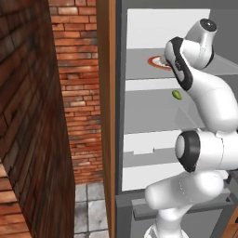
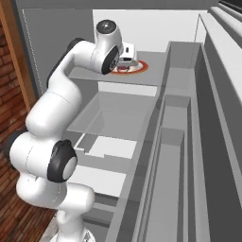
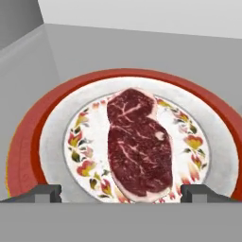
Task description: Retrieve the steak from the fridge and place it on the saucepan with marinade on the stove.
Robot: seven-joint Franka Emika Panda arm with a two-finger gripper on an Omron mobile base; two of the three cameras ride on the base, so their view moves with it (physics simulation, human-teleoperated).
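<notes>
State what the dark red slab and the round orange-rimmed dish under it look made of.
Dark red slab, the steak: raw meat, by its white marbling and pale fat edge. Orange-rimmed white plate: likely glazed ceramic, by its smooth surface and painted floral ring.

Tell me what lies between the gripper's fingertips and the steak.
Nothing but a bare strip of the plate; in the hand view the open gripper hangs over the steak, with its fingertips standing to either side.
</notes>
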